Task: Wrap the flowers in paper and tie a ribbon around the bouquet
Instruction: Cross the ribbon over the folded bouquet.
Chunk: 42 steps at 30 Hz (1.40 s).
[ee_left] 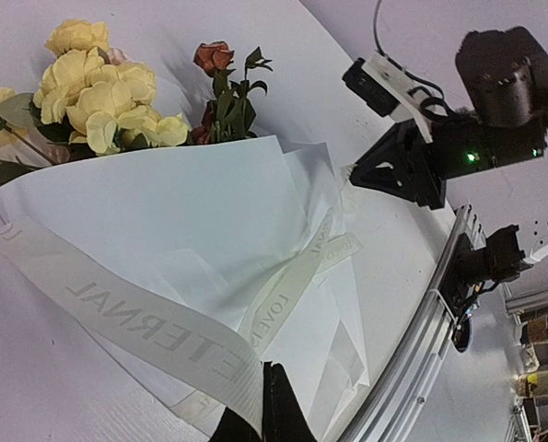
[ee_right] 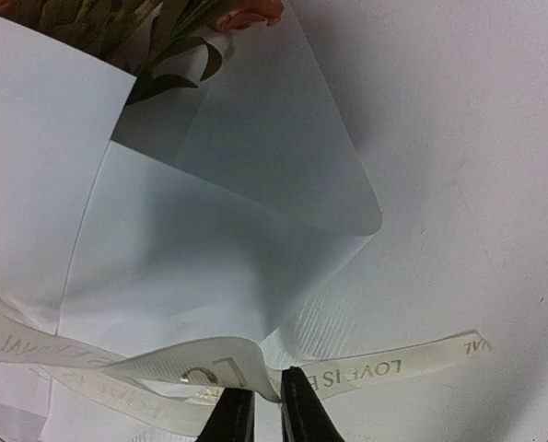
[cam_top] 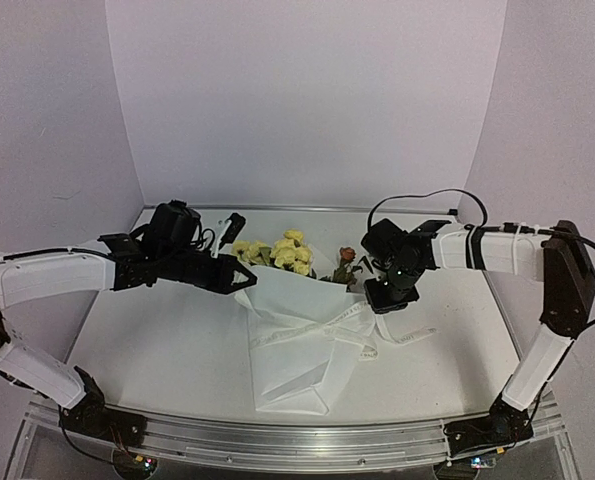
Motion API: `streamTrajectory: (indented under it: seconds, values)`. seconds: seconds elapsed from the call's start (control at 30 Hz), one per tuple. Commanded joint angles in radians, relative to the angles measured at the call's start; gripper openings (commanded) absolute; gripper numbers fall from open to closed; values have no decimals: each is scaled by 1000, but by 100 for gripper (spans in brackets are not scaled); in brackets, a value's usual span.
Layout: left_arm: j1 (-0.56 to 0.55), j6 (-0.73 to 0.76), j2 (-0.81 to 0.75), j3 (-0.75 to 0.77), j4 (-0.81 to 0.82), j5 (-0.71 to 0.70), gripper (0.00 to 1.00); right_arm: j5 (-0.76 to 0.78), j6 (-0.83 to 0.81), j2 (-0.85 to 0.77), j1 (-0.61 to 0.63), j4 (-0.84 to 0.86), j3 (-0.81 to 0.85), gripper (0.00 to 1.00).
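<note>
Eyes on the bouquet (cam_top: 295, 345) first: flat on the white bench (cam_top: 157, 350), midway between the two arms, heads toward the far wall, folded tail toward the arm bases. Up top, spilling from the paper (cam_top: 277, 310): the flowers (cam_top: 287, 252), a cluster of pale yellow blooms, plus one small orange-brown bloom (cam_top: 348, 255) off on the right among a few dark leaves. Wrapped in loose overlapping folds, mouth wide, pinched narrower lower down. Across that pinch, the ribbon (cam_top: 352, 322): cream, semi-sheer, printed with ETERNAL and LOVE IS, crossed over itself on the paper's right side, one tail trailing out onto the bare bench to the right.

Over to the left tool (cam_top: 245, 278): reaching in level from the left, right at the paper's upper left edge, clamped fully closed. From the wrist view, a length of ribbon straight into the fingertips, so pinched there by the look of it.

Now the right tool (ee_right: 266, 405): pointing down beside the bouquet's right flank, only a narrow slit between the fingers, tips right at a folded loop of ribbon. Touching it or just above it? Cannot tell from here. Both arms low over the bench, well apart, bouquet between them.
</note>
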Motion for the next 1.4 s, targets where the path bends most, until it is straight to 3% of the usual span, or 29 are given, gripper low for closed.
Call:
streamTrajectory:
  seconds: [0.0, 0.1, 0.33, 0.43, 0.63, 0.83, 0.97, 1.07, 1.17, 1.37]
  values:
    - [-31, 98, -55, 0, -2, 4, 0, -15, -2, 39, -12, -12, 56, 22]
    - [-34, 110, -40, 15, 4, 21, 0, -30, 6, 28, -12, -12, 54, 35]
    - [-49, 146, -38, 13, 31, 81, 0, -49, 21, -94, -12, 2, 20, 53]
    - [-89, 201, -47, 5, 57, 85, 0, -136, 81, -146, -12, 59, 18, 61]
    - [-170, 320, -19, -2, 112, 78, 0, -306, 413, -178, -8, 281, 3, 67]
    - [-182, 344, -19, -19, 123, 68, 0, -335, 507, -171, 35, 344, -18, 70]
    - [-181, 330, -24, -33, 84, -9, 0, -348, 398, -153, 96, 362, -26, 63]
    - [-177, 229, -44, -64, 113, -106, 0, -309, 242, -125, 152, 364, -20, 59]
    - [-168, 129, -56, -92, 156, -115, 0, -293, 111, -90, 191, 362, 10, 55]
    - [-167, 93, -104, -139, 225, -125, 0, -303, -22, 11, 222, 335, 98, 56]
